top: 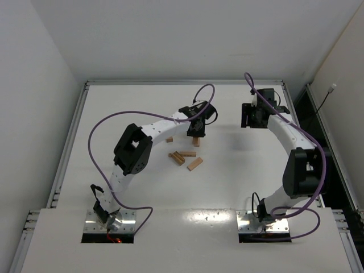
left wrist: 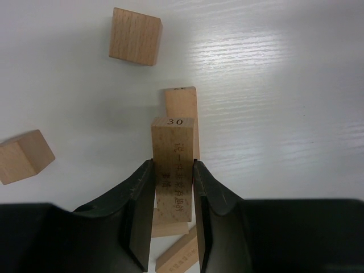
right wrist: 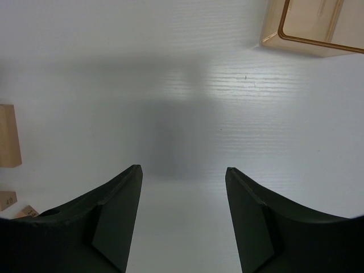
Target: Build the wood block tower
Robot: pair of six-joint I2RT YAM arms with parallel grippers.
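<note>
- Black fingers (left wrist: pixel 136 216) of the left gripper (left wrist: pixel 173 166) sat closest to the wrist camera, clamped on both sides of a tan bar (left wrist: pixel 173 136) stamped "30".
- Held bar ran in line with the fingers, with its printed face up and its far end sticking out past the tips.
- Second bar (left wrist: pixel 182 102) showed just behind the held one. Could not tell if they touched.
- Two cubes lay on the white table (left wrist: pixel 284 85), well apart: one far (left wrist: pixel 135 36), one at the left (left wrist: pixel 23 156).
- More bars (left wrist: pixel 173 259) lay under the fingers, mostly hidden.
- From overhead, the loose blocks lay flat mid-table, just on the near side of the left gripper.
- Among them, a pair of bars (top: pixel 178 157) lay side by side, a single bar (top: pixel 195 164) was nearest the bases, and a cube (top: pixel 169 139) sat off to the left.
- Right gripper (right wrist: pixel 183 169) hung over the right side of the table, well apart from the blocks. Its jaws were spread, with only bare table between them.
- Tray (right wrist: pixel 310 28) corner showed at the upper right of the right wrist view.
- One bar (right wrist: pixel 8 136) was cut off at that view's left edge.
</note>
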